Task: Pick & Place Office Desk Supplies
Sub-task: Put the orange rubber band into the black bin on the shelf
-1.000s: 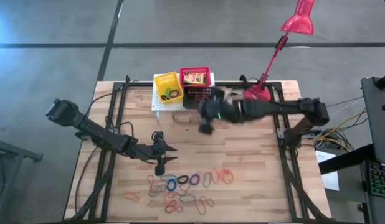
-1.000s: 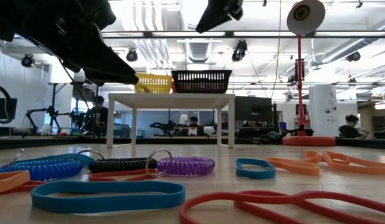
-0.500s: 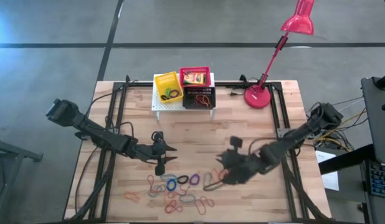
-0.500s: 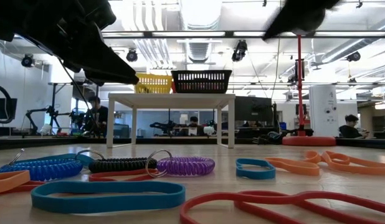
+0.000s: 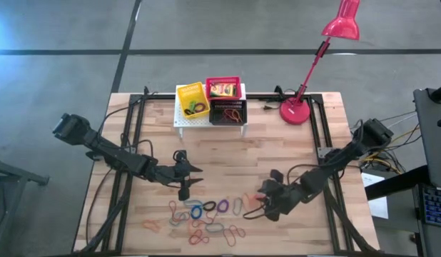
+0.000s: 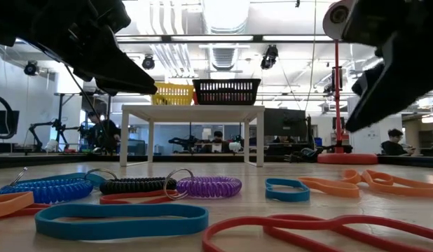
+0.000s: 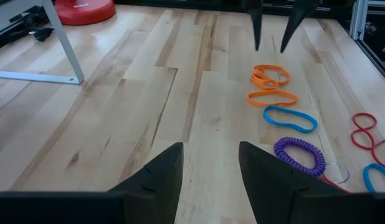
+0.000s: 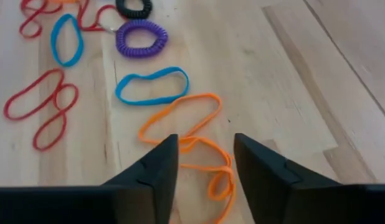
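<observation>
Orange elastic loops (image 8: 192, 134) right under right gripper (image 8: 204, 163), fingers parted w/ nothing between, low over the near-right end of the loop row. Same gripper in high view (image 5: 267, 207) partly hides those loops. Left gripper (image 5: 183, 180) hovers just behind the row, fingers apart, empty. Purple coil (image 7: 298, 154) & blue band (image 7: 289, 118) clear in left wrist view. Low view alone shows people in the room behind. Yellow mesh basket (image 5: 191, 93) w/ loops inside seen from above.

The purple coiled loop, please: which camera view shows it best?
The right wrist view: the purple coiled loop lies whole and unobstructed on the wood. The left wrist view shows it whole too, with a metal ring. The low view sees it edge-on; the high view shows it tiny.
</observation>
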Controlling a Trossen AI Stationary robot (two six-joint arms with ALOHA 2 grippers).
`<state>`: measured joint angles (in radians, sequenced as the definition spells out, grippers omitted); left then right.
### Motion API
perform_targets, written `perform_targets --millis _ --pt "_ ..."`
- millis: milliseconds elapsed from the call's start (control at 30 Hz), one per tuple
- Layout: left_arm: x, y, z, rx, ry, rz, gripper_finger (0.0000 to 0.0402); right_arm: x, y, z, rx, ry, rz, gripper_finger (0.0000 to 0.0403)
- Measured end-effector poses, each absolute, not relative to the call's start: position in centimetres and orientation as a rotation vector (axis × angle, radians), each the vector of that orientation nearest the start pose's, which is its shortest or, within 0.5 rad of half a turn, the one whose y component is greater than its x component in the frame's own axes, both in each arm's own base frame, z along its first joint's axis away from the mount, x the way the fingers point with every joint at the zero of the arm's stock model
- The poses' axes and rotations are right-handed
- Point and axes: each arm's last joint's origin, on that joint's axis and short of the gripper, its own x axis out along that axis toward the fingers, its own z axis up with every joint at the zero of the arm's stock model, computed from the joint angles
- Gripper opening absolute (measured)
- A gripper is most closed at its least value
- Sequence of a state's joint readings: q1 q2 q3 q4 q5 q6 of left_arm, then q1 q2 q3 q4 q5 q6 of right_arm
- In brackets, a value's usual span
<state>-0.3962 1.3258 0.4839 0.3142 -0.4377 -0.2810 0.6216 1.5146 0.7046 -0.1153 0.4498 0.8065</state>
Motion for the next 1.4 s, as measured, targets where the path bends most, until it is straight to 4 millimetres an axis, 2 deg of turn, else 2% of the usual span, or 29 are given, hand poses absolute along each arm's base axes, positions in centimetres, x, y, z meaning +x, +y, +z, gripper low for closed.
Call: perform_targets --millis 100,233,433,667,833,1000,1233,1400 --pt "23.1 -8.3 17.0 -0.062 0.471 0.107 0.0163 22.5 14.5 14.3 0.243 0.774 -0.135 0.0179" --pt "23.1 -8.3 17.0 -0.061 0.471 0.108 0.0163 22.0 14.1 13.0 0.196 0.777 -0.111 0.0182" --pt "23.1 -8.3 17.0 -0.06 0.468 0.108 0.0163 21.9 14.1 11.5 0.163 0.818 -0.109 0.0156" --pt "23.1 -8.2 17.0 -0.061 0.468 0.11 0.0163 22.7 14.7 9.9 0.119 0.826 -0.065 0.0111" --pt "23.1 -8.2 17.0 -0.061 0.469 0.111 0.0163 22.7 14.7 10.1 0.127 0.826 -0.057 0.0066" --pt "23.1 -8.2 17.0 -0.061 0.468 0.112 0.0163 22.5 14.4 11.7 0.154 0.811 -0.038 0.0016" --pt "23.1 -8.2 17.0 -0.06 0.467 0.118 0.0163 22.7 13.1 13.3 0.116 0.617 -0.301 0.0014" --pt "23.1 -8.2 17.0 -0.06 0.467 0.12 0.0163 23.6 11.6 13.1 0.205 0.648 -0.329 0.0018"
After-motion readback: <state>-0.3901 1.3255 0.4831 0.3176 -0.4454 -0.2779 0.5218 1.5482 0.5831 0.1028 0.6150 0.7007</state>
